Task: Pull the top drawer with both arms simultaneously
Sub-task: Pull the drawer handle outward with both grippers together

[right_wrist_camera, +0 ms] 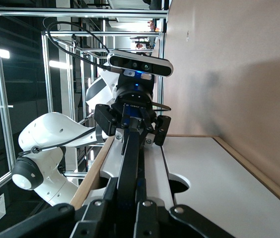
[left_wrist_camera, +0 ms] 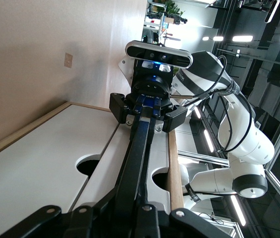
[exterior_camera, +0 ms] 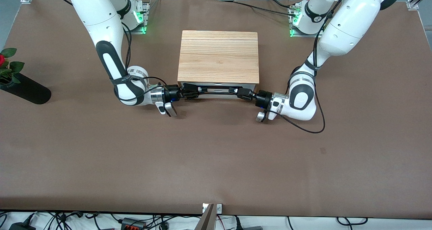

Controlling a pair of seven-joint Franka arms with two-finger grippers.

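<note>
Cabinet [exterior_camera: 218,56]: light wood box with a grained top, standing on the brown counter [exterior_camera: 216,162] midway between the two arm bases, toward the counter's edge where the bases stand.
Top drawer [exterior_camera: 218,87]: white front panel just under the cabinet's top, facing the front camera; only a thin strip of it shows from the front view, and it sits close in against the cabinet.
Handle [exterior_camera: 217,92]: long black bar running along the drawer front, end to end between the two hands.
Left hand [exterior_camera: 243,93]: low in front of the drawer, at the end of the bar toward the left arm's end of the counter; fingers clenched on the handle.
Right hand [exterior_camera: 189,92]: low in front of the drawer, at the bar's end toward the right arm's end; fingers clenched on the handle.
Wrist views: each looks down the length of the bar [left_wrist_camera: 139,158] [right_wrist_camera: 128,158] to the other arm's hand gripping its end, with the white panel [left_wrist_camera: 40,168] [right_wrist_camera: 214,183] alongside.
Vase [exterior_camera: 25,90]: dark, with a red flower, near the counter's edge at the right arm's end.
</note>
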